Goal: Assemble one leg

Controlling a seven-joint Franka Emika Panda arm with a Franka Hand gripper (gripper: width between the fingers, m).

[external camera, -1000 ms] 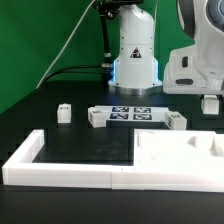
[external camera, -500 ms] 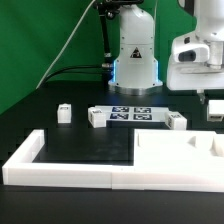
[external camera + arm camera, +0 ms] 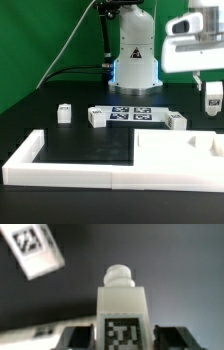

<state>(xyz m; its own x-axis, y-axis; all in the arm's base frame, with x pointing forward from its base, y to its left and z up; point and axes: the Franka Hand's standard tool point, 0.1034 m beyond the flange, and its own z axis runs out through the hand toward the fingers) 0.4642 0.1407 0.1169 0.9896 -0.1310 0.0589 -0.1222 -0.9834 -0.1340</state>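
The arm's two-finger claw (image 3: 212,92) is clenched on a short, stubby white plastic leg (image 3: 213,98). The leg hangs in the air at the exterior view's right, well above the black surface (image 3: 70,135) and touching nothing else. In the wrist view the same leg (image 3: 122,300) sits upright between the dark fingers (image 3: 76,338). Its black-and-white square tag faces the camera, and its narrower rounded tip points away from the claw (image 3: 122,339). A blurred white tagged piece (image 3: 35,249) shows beyond it; which part that is cannot be told.

The step in hand appears to be the carry: the leg is gripped and clear of the surface, but not yet fitted. The large flat white square panel (image 3: 185,150) lies lower down, against the long white L-shaped border wall (image 3: 60,172). Three more pegs (image 3: 63,113) stand untouched near the marker board (image 3: 130,114).

The next move probably calls for bringing the rounded tip over a hole in the panel, though no hole shows clearly here. The leg would need to stay upright and go down straight, without the grip loosening before it seats.
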